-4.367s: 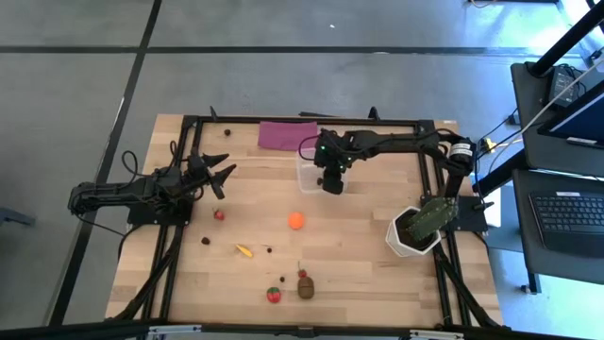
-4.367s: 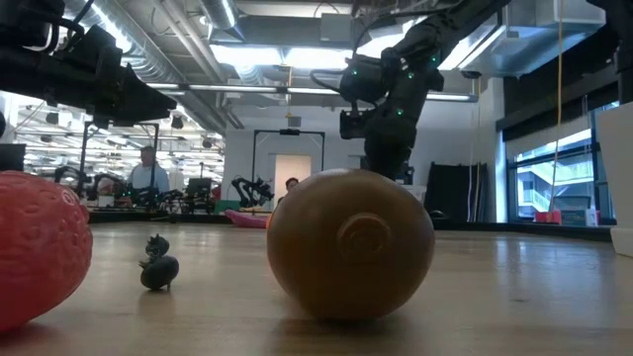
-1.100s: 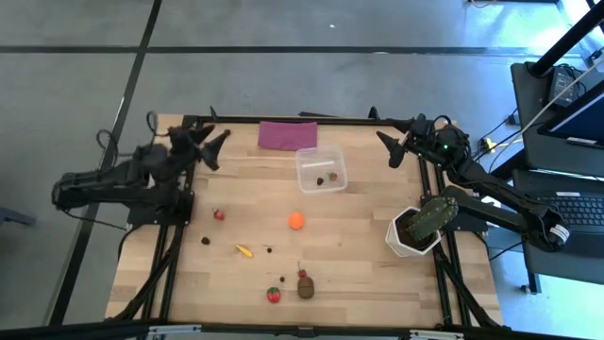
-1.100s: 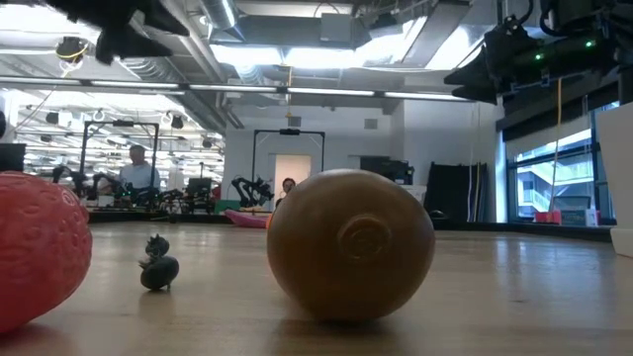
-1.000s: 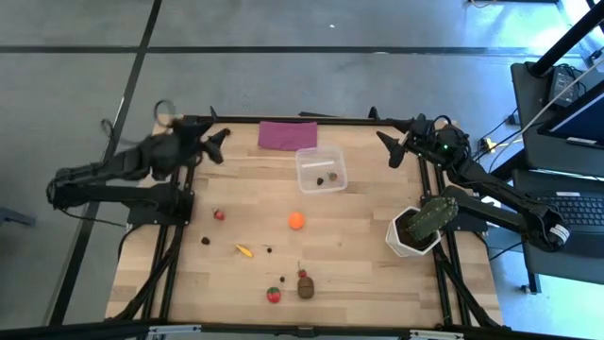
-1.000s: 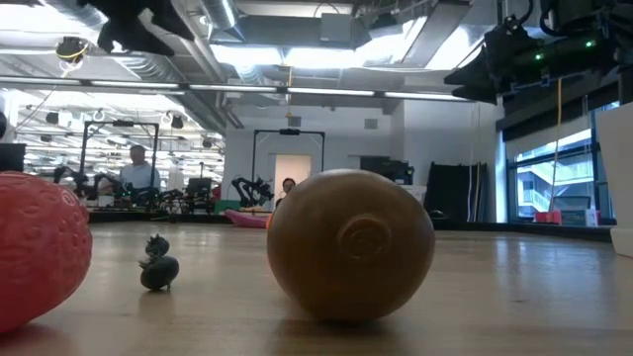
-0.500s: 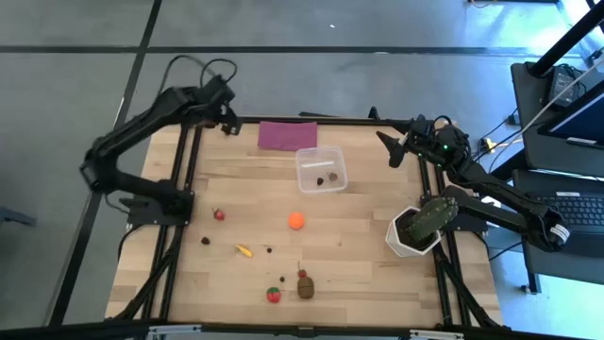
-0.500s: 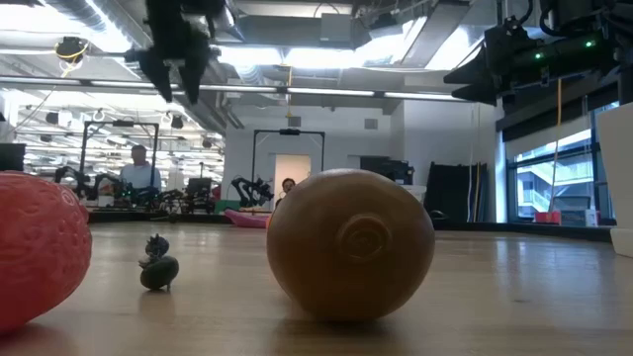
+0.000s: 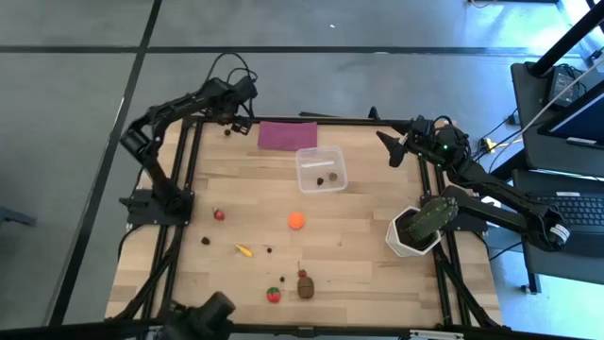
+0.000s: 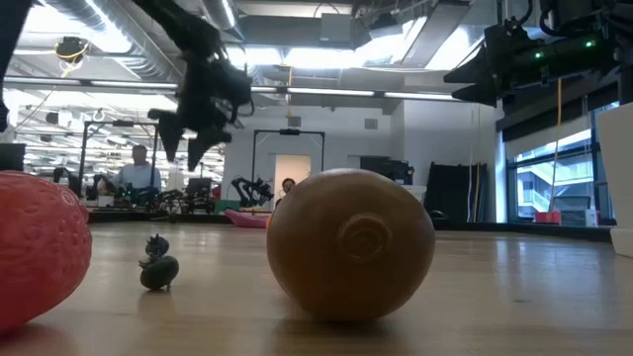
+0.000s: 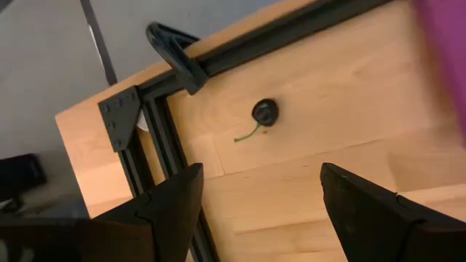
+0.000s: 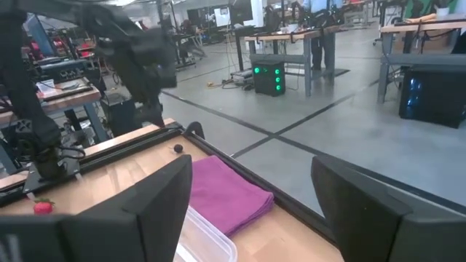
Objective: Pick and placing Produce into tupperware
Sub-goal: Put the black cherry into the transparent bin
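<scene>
Jaws on your left gripper point(image 11: 251, 211) are spread wide, holding nothing, above the table's far-left corner; a small dark produce bit point(image 11: 264, 112) with a thin green stem lies on the wood just ahead of them, stem trailing toward the frame rail. Right gripper point(image 12: 251, 211), also open w/ nothing in it, waits at the far-right edge, well apart. Tupperware point(image 9: 321, 170) sits mid-table beside the purple cloth point(image 9: 288, 134), w/ two small bits inside. Left arm's nearer.

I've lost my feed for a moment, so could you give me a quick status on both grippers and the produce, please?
Left gripper open above small dark berry, far-left corner. Right gripper open, empty, parked far right. Tupperware holds two small pieces. Nothing blocking the berry.
</scene>
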Tool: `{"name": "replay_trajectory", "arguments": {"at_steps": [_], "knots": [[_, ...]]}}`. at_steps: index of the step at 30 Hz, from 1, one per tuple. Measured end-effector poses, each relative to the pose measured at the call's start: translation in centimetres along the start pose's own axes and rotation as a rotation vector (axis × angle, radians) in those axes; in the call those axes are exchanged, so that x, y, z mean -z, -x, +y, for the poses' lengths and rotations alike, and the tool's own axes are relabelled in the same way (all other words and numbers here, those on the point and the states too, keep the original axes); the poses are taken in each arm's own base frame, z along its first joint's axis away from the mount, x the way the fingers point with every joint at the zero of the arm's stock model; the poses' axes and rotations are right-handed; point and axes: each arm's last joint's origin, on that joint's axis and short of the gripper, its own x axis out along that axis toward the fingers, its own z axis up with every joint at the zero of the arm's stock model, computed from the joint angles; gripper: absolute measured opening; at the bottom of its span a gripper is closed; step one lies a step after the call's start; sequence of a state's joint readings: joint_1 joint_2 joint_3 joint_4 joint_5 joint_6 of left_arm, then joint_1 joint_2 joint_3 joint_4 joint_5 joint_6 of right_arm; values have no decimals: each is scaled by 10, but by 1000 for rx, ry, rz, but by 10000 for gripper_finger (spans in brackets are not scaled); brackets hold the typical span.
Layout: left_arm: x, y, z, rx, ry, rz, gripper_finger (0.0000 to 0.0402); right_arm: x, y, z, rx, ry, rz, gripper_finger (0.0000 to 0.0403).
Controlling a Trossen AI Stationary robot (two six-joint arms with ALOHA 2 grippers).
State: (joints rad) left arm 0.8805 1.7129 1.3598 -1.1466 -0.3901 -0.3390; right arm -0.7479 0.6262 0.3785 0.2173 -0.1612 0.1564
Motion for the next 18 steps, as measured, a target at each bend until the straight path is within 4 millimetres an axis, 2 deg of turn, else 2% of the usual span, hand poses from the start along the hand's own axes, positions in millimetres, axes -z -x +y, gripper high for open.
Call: {"name": "replay_trajectory", "arguments": {"at_steps": [7,18], "knots": [[-10,-31,4,-23,-20,90,266,0,0,0,0,1,1,283],[-23,-43,17,72,35,51,266,0,0,0,0,4,2,283]]}}
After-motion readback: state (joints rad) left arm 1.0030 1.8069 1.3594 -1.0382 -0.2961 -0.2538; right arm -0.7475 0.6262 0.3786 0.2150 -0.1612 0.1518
